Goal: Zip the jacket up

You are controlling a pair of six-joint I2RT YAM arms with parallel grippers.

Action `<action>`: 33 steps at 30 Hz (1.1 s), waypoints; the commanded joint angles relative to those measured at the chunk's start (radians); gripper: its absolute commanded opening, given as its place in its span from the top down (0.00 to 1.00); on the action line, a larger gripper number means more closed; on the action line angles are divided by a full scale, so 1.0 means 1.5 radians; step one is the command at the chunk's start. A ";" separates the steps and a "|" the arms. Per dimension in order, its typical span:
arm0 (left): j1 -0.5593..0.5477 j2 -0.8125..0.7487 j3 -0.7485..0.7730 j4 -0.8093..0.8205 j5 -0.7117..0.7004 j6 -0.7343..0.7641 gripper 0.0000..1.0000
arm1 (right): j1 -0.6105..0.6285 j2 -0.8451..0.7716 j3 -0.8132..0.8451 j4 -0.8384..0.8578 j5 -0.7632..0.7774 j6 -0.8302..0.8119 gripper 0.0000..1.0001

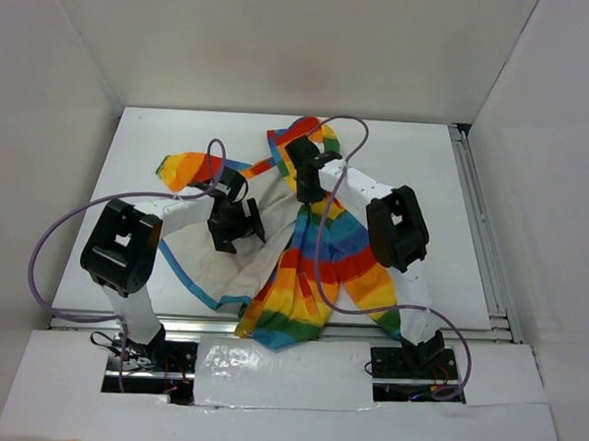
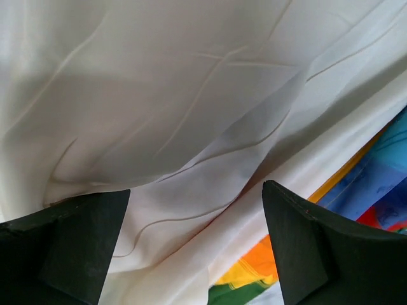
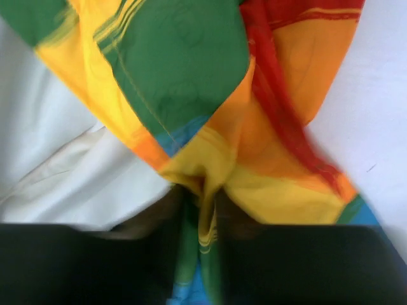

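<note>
The rainbow-striped jacket (image 1: 317, 271) lies open on the white table, its white lining (image 1: 258, 253) up on the left and a striped panel running to the near edge. My left gripper (image 1: 233, 227) is open, its fingers (image 2: 305, 248) spread just over the white lining (image 2: 191, 127). My right gripper (image 1: 306, 182) is shut on a pinched fold of the striped jacket fabric (image 3: 203, 184) near the hood at the back. The striped outer fabric (image 2: 343, 175) shows beside the lining in the left wrist view.
A striped sleeve (image 1: 184, 167) lies at the back left. The blue hem trim (image 1: 197, 290) curves along the near left. Purple cables (image 1: 56, 238) loop off both arms. White walls enclose the table; a rail (image 1: 481, 240) runs along its right edge.
</note>
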 commanded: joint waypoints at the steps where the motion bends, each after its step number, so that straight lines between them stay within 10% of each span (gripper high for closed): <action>1: 0.012 0.033 -0.034 0.025 -0.001 0.020 0.01 | -0.039 -0.003 0.027 0.002 0.019 0.038 0.83; 2: 0.014 0.038 -0.037 0.021 -0.007 0.018 0.06 | -0.046 -0.014 0.017 0.021 0.013 0.044 1.00; 18: 0.011 0.048 -0.033 -0.043 -0.080 -0.013 0.02 | -0.363 -0.119 0.015 0.085 -0.550 -0.107 0.91; 20: 0.012 0.049 -0.031 -0.055 -0.084 -0.021 0.01 | -0.373 -0.088 0.072 0.051 -0.538 -0.129 0.84; 24: 0.015 0.063 -0.003 -0.070 -0.085 -0.030 0.01 | -0.357 -0.064 0.116 -0.013 -0.510 -0.162 0.01; 33: 0.096 0.093 0.122 -0.123 -0.154 -0.037 0.01 | -0.179 -0.378 -0.293 0.091 -0.123 -0.020 0.00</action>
